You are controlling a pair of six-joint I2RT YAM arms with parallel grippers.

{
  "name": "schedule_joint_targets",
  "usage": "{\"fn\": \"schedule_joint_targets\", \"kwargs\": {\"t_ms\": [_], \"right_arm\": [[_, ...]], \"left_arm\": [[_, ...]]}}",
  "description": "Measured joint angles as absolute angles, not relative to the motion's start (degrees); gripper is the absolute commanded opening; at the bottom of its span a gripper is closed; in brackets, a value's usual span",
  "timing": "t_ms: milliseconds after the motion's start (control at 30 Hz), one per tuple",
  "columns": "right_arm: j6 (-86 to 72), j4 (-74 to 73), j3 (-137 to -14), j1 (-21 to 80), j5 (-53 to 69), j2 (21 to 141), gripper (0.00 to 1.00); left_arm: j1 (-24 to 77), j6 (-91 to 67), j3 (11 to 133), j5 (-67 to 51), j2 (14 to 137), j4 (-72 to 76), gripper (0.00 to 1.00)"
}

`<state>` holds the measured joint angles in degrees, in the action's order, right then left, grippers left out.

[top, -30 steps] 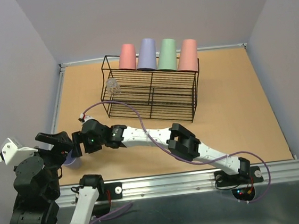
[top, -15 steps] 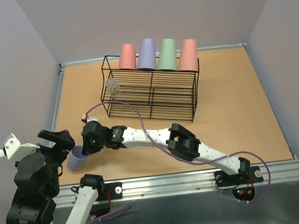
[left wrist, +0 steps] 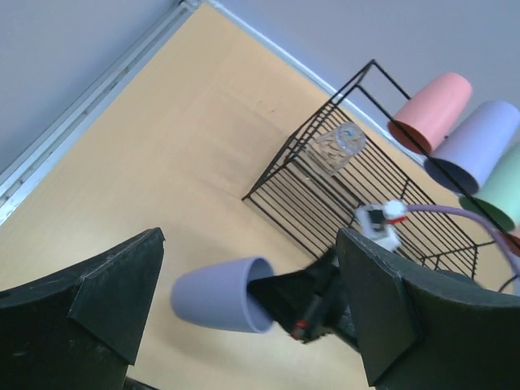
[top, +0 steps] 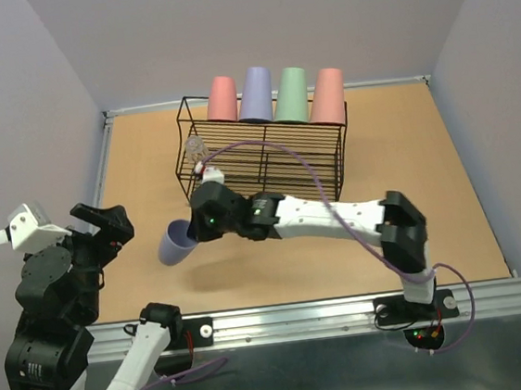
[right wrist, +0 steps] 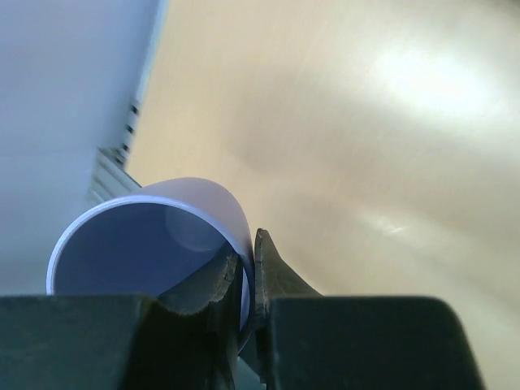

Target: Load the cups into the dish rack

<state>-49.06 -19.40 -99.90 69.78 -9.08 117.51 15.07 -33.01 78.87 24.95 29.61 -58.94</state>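
The right pincer [top: 193, 231] was clenched on the rim of a lavender tumbler [top: 174, 245], one finger inside the mouth and one outside. It held the tumbler on its side left of centre in the top view, apparently clear of the desk [top: 427, 187], though the shadow made that hard to judge. A thin rim pinch like this would call for a slow carry towards the dish rack [top: 261, 158], turning the mouth down over a bare stretch of the top tier. The carry should keep away from the clear cup [top: 197, 148] at the rack's left end and the four tumblers standing inverted along the back. The left pincer [top: 108, 231] hung spread wide at the lower left, gripping nothing.
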Motion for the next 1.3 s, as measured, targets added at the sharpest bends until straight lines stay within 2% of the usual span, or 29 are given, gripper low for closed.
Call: {"fn": "schedule_joint_targets", "kwargs": {"t_ms": [200,333,400,467,533,633,800,1000,1167,1300], "right_arm": [[-48.14,-18.59,-89.49,68.69,-17.32,94.63,0.00],[-48.12,-18.83,-83.07,66.76,-20.99,81.17,0.00],[-49.10,-18.81,-78.65,61.60,-21.78,72.18,0.00],[-48.51,-19.29,-77.32,56.47,-23.40,65.98,0.00],[-47.75,-18.83,-77.34,53.78,-26.00,61.67,0.00],[-47.57,-18.52,-77.41,54.00,-27.20,56.58,0.00],[-48.95,-17.08,-77.17,54.46,-27.64,51.81,0.00],[-50.89,-11.92,-76.88,54.46,-25.76,51.72,0.00],[-52.69,-5.87,-76.53,54.46,-22.06,54.96,0.00],[-54.15,-0.89,-74.83,54.46,-18.52,58.81,0.00]], "left_arm": [[15.07,-27.64,84.05,14.02,35.14,-50.39,0.99],[15.07,-26.02,84.38,-4.01,38.98,-41.34,0.99],[15.07,-26.81,82.83,-13.26,41.12,-35.29,0.99],[15.11,-31.40,76.75,-23.83,41.93,-24.67,0.99],[15.31,-36.62,70.72,-29.54,41.87,-16.47,0.98],[15.35,-48.53,59.27,-36.36,41.25,0.73,0.98],[15.35,-66.96,48.45,-40.38,42.09,24.67,0.98],[15.68,-80.09,46.94,-40.12,41.82,46.37,0.98],[18.59,-84.27,44.66,-37.50,40.77,54.83,0.98],[20.08,-84.58,43.27,-35.20,40.32,55.92,0.98]]}}
